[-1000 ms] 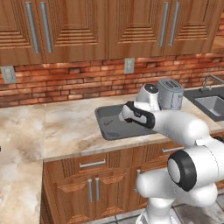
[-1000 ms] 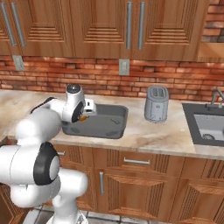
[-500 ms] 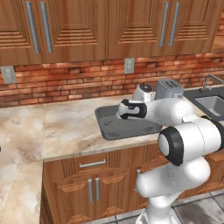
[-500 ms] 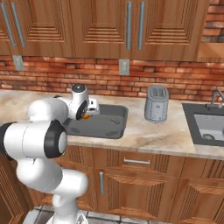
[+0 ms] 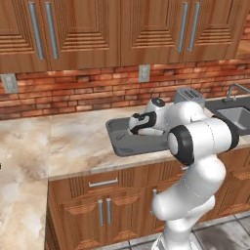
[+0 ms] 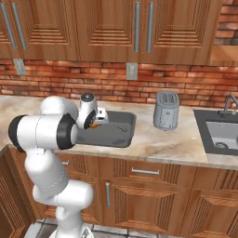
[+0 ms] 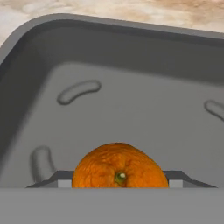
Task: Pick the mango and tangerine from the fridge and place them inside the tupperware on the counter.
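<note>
My gripper (image 7: 119,182) is shut on the tangerine (image 7: 118,168), a round bright orange fruit with a green stem spot. It hangs low over the floor of the tupperware (image 7: 131,100), a shallow dark grey container with rounded corners. In the left base view the gripper (image 5: 135,126) sits over the tupperware (image 5: 128,141) on the beige counter (image 5: 73,141). From the right base view, the tangerine (image 6: 94,124) peeks out at the gripper (image 6: 95,122) over the left part of the tupperware (image 6: 118,132). The mango and the fridge are out of view.
A silver toaster (image 6: 166,110) stands on the counter (image 6: 158,142) to the right of the tupperware, and the dark sink (image 6: 221,137) lies further right. Behind runs a brick wall with wooden cabinets above. My bulky arm leans over the counter's front edge.
The hand with the tangerine has slid a little to the left over the tupperware. The arm's elbow has risen higher.
</note>
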You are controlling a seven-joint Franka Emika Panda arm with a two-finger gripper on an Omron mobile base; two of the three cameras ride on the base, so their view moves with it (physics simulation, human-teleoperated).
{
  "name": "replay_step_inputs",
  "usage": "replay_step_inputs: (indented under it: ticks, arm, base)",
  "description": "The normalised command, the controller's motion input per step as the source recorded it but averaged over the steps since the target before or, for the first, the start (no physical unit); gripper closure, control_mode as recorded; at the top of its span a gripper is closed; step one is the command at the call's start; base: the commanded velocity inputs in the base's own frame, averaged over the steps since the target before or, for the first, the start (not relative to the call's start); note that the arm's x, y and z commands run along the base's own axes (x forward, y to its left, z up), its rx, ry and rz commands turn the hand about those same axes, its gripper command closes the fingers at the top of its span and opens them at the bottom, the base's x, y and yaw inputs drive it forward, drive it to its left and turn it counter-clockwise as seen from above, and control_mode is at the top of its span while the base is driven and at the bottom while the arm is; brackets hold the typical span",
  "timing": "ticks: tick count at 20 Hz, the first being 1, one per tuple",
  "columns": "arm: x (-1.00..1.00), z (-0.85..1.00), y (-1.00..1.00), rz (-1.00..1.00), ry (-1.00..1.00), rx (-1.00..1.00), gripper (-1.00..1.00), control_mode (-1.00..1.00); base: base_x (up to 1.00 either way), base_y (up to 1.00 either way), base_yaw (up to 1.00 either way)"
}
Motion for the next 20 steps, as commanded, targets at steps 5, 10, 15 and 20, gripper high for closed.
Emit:
replay_step_inputs:
  ticks: [5,10,15,20]
  arm:
    - [0.35,-0.32,0.0,0.0,0.0,0.0,1.0,-1.0]
    - [0.34,-0.33,0.02,0.0,0.01,0.0,1.0,-1.0]
    - [0.34,-0.25,0.05,0.0,0.0,0.0,-1.0,-1.0]
    - [0.43,-0.05,0.0,0.0,0.0,0.0,-1.0,-1.0]
  base:
    - [0.0,0.0,0.0]
    - [0.0,0.0,0.0]
    - [0.0,0.0,0.0]
    - [0.0,0.0,0.0]
